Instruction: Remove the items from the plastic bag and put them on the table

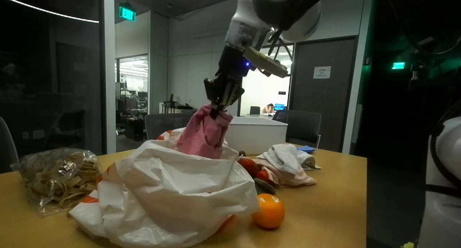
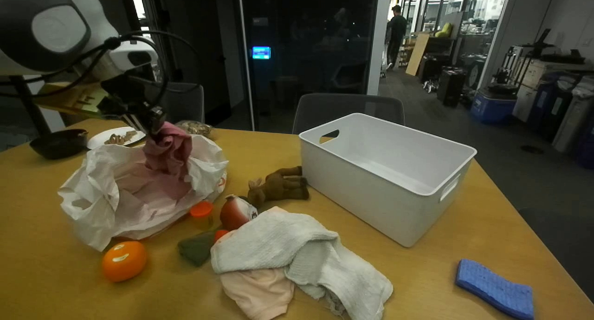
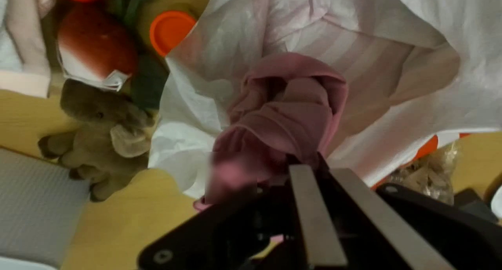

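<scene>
My gripper (image 1: 216, 113) is shut on a pink cloth (image 1: 203, 136) above the white plastic bag (image 1: 180, 194). In the wrist view the cloth (image 3: 290, 105) hangs from the fingertips (image 3: 308, 164), its lower part inside the open bag (image 2: 102, 185). On the wooden table (image 2: 417, 283) beside the bag lie a round orange fruit (image 2: 124, 260), a red-and-white rounded piece (image 2: 235, 213) and a dark green piece (image 2: 198, 249). A small orange-lidded container (image 2: 201, 209) touches or nearly touches the bag's edge. Whether more lies inside the bag is hidden.
A white bin (image 2: 385, 185) stands near a brown stuffed animal (image 2: 278, 190). A white towel (image 2: 287, 241) lies over a peach cloth (image 2: 260, 292). A blue sponge (image 2: 494, 287), a clear bag of tan bands (image 1: 61, 179), a black pan (image 2: 58, 143) and a white plate (image 2: 100, 139) are also on the table.
</scene>
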